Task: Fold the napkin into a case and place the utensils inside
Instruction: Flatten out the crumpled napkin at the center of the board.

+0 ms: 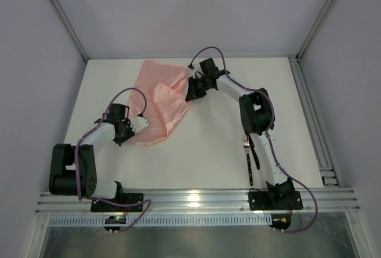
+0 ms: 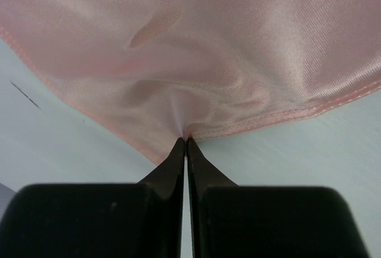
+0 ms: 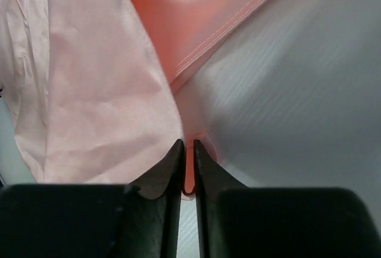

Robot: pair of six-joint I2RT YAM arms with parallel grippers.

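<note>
The salmon-pink napkin (image 1: 159,102) lies rumpled on the white table, back left of centre, with its right part lifted and folded over. My left gripper (image 1: 127,131) is shut on the napkin's near-left hem (image 2: 250,126), the cloth puckering at the fingertips. My right gripper (image 1: 191,91) is shut on the napkin's right edge (image 3: 189,168), and pink cloth shows between its jaws while a fold hangs to the left. The utensils (image 1: 249,157), dark handles with a pale-tined fork, lie on the table beside the right arm, partly hidden by it. No case shape shows.
Metal frame posts rise at the table's back corners, and a rail (image 1: 315,121) runs along its right edge. The aluminium base rail (image 1: 190,201) with both arm mounts crosses the near edge. The right arm's elbow (image 1: 256,112) hangs over the utensils.
</note>
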